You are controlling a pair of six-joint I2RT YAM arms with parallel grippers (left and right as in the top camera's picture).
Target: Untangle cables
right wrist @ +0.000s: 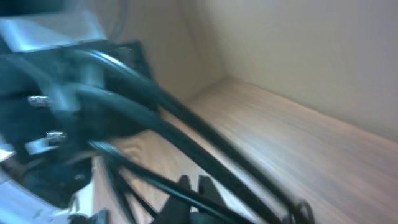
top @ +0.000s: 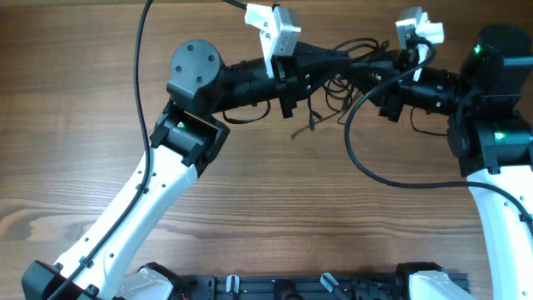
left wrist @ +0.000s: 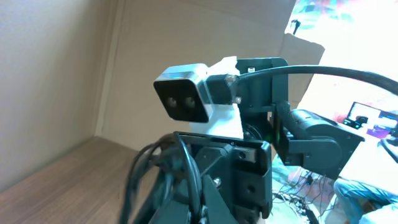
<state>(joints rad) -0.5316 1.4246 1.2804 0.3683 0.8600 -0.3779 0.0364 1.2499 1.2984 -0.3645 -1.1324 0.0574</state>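
Overhead: thin, glossy black cables [top: 313,115], looped, over grained wooden table [top: 250,200].

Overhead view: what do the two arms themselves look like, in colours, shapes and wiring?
Both arms match: the left arm and right arm have white lower links, then black rounded joints and black forearms. Small green lights glow at the joints. Each wrist carries a white camera mount, fed by a thick black cable.
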